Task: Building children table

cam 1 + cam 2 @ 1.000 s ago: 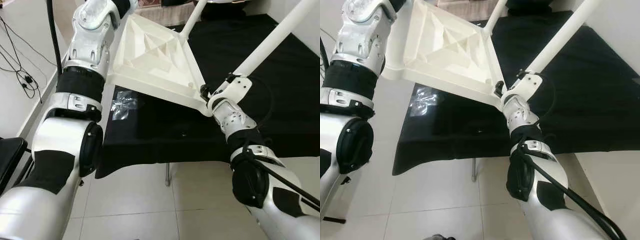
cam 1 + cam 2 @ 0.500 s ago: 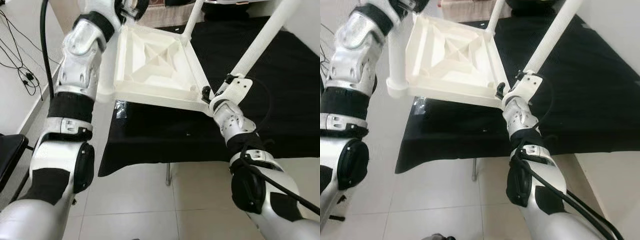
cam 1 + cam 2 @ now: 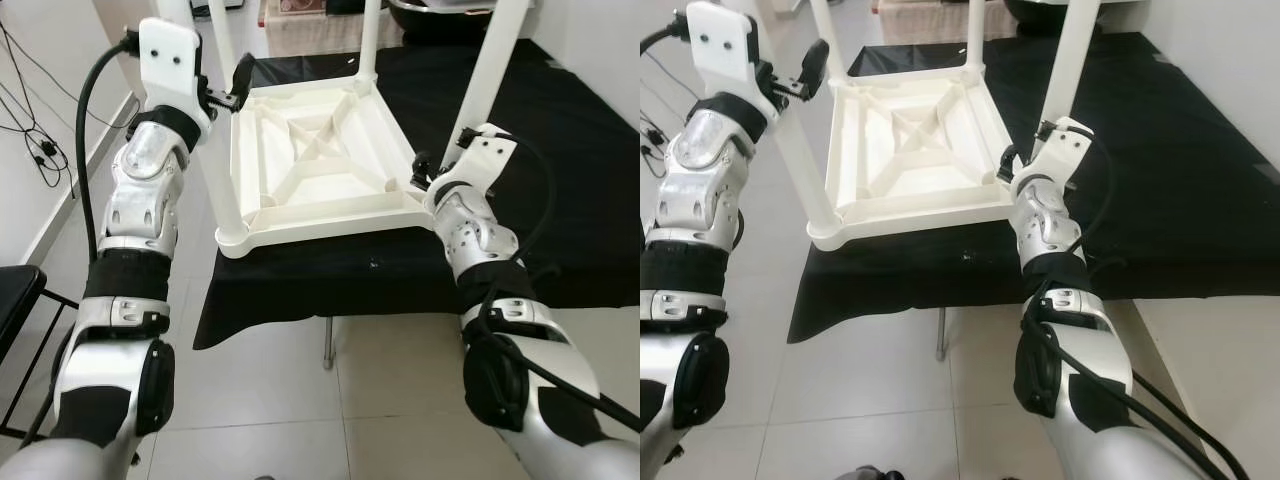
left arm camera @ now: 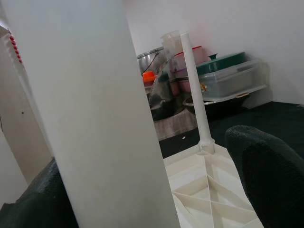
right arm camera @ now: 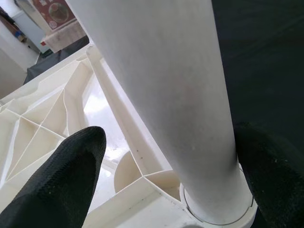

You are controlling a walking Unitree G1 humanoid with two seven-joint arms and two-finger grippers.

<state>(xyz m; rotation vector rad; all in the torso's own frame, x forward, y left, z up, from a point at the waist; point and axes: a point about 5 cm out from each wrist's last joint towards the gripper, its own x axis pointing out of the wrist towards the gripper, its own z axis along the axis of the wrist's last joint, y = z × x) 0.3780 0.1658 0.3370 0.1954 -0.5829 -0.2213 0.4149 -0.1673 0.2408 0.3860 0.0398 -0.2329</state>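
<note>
Eye views: the white table (image 3: 320, 170) lies upside down at the near left corner of the black cloth (image 3: 560, 150), its legs pointing up and its near left corner overhanging the cloth's edge. The left gripper (image 3: 225, 95) has its fingers open around the near left leg (image 3: 215, 150); the right gripper (image 3: 432, 178) is at the foot of the near right leg (image 3: 485, 75). The risk I see: with one corner off the edge, an uneven pull by either arm could tip the table toward the floor (image 3: 260, 400), or lever a leg loose in its socket.

Left wrist view: the near left leg (image 4: 90, 118) runs between the two black fingers (image 4: 270, 171), which are open, with a clear gap between it and the right-hand finger, so not yet a grasp. A far leg (image 4: 194, 95) and stacked containers (image 4: 223, 76) stand behind. No writing is legible.

Right wrist view: the near right leg (image 5: 161, 95) passes between the fingers (image 5: 61, 180) with a visible gap on one side, so contact is uncertain; a slack hold could let the leg slide. A poster (image 5: 54, 12) in the background shows print too small to read.
</note>
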